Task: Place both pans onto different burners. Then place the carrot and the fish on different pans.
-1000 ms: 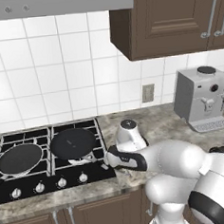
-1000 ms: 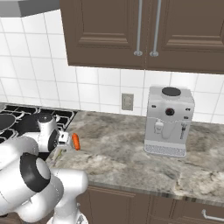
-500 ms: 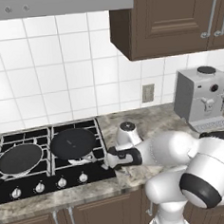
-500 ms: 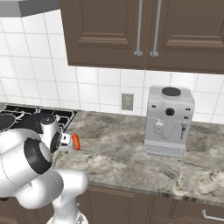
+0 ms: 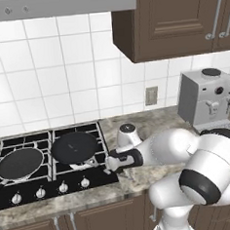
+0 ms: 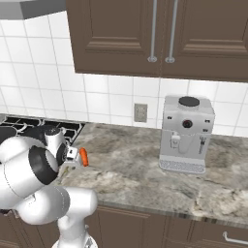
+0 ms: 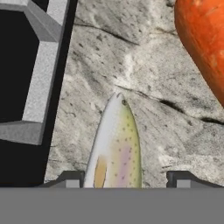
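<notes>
Two black pans sit on the cooktop's burners, one on the left and one to its right. The fish lies on the stone counter just beside the cooktop's edge, pale with a speckled yellowish flank. My gripper is low over it with one fingertip on each side. The left one is close to the fish and the right one stands a little off, so the jaws are open. The orange carrot lies a short way beyond the fish and also shows by my hand.
The black cooktop with front knobs fills the counter's left. A grey coffee machine stands at the back right. A wall socket sits in the tiles. Brown cabinets hang overhead.
The arm's elbow and forearm have shifted upward while the hand stays low at the cooktop's right edge. Pans and carrot have not moved.
</notes>
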